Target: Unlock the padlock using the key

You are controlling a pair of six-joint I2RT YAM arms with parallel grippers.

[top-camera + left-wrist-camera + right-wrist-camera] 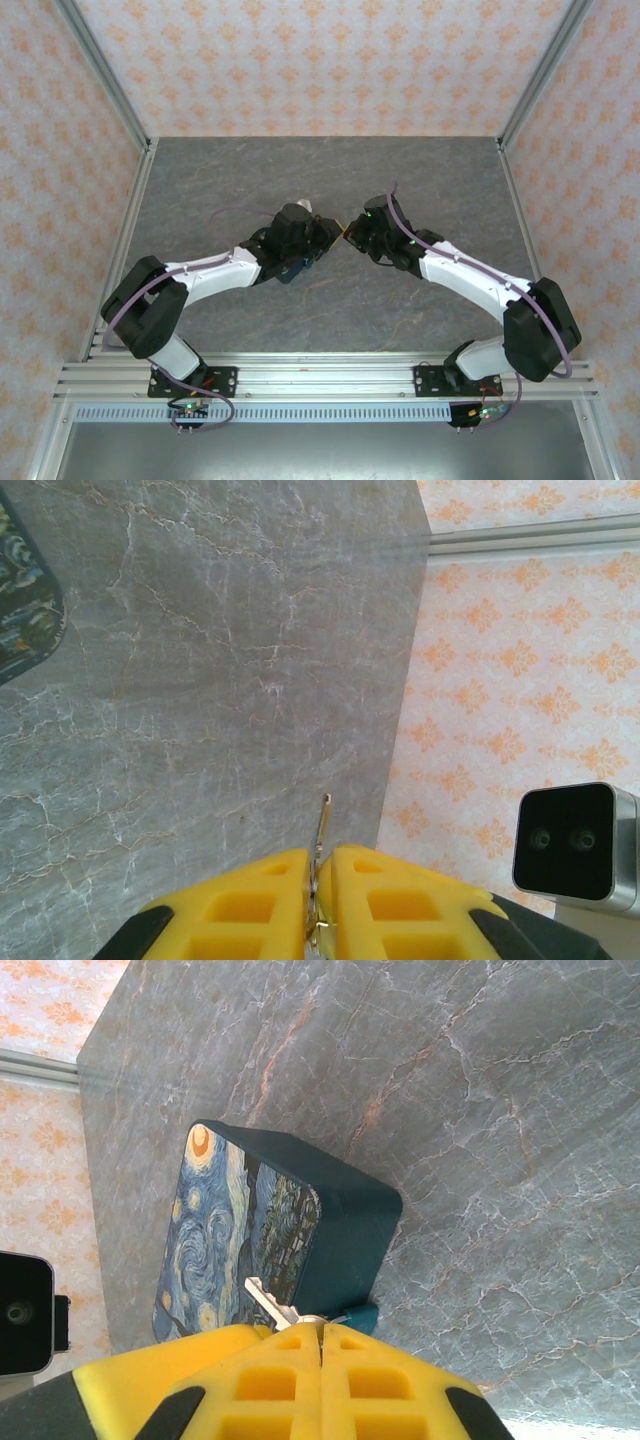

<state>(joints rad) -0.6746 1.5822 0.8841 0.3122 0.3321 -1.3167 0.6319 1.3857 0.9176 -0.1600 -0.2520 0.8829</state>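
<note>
Top external: we record both arms folded inward with elbows out, wrists meeting over the middle of the grey surface (440,180). The left pincer (322,232) and right pincer (356,230) sit near each other. Left wrist: the left pincer's yellow fingers (250,900) are together on a thin metal strip (323,820) seen edge-on, and we cannot tell what it is. The painted box lies at the frame's left edge, well apart. Right wrist: the right pincer is clamped on the key (268,1302), whose blade points at the box's painted face; whether they touch we cannot tell. We judge the key stiff, light and slippery, best held by its head. The box looks rigid and liable to slide unless braced by its teal sides.
</note>
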